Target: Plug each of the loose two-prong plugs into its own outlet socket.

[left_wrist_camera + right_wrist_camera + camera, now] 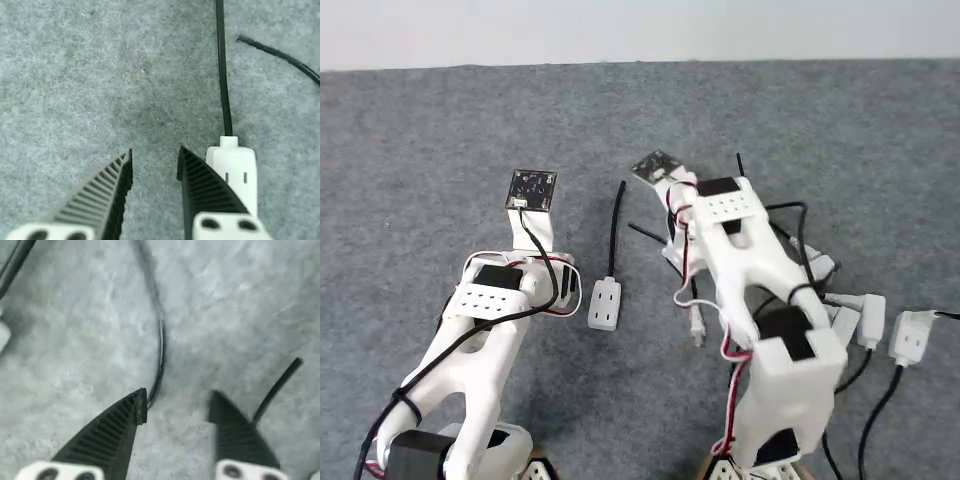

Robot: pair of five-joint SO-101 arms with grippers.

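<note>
A white outlet socket (605,305) lies flat on the grey carpet, its black cord (616,225) running toward the far side. In the left wrist view my left gripper (155,151) stands open just above bare carpet, with that socket (234,170) right beside one finger (200,190) and outside the jaws. My right gripper (179,394) is open too, low over the carpet, with a thin black cord (160,340) running toward the gap between its fingers. A small white plug (697,325) on a black cord lies by the right arm (750,260).
Several more white plugs and sockets (912,338) with tangled black cords lie at the right, partly under the right arm. A loose black cord end (280,55) lies beyond the socket. Another cord end (280,382) lies beside my right gripper. Open carpet stretches at the far left.
</note>
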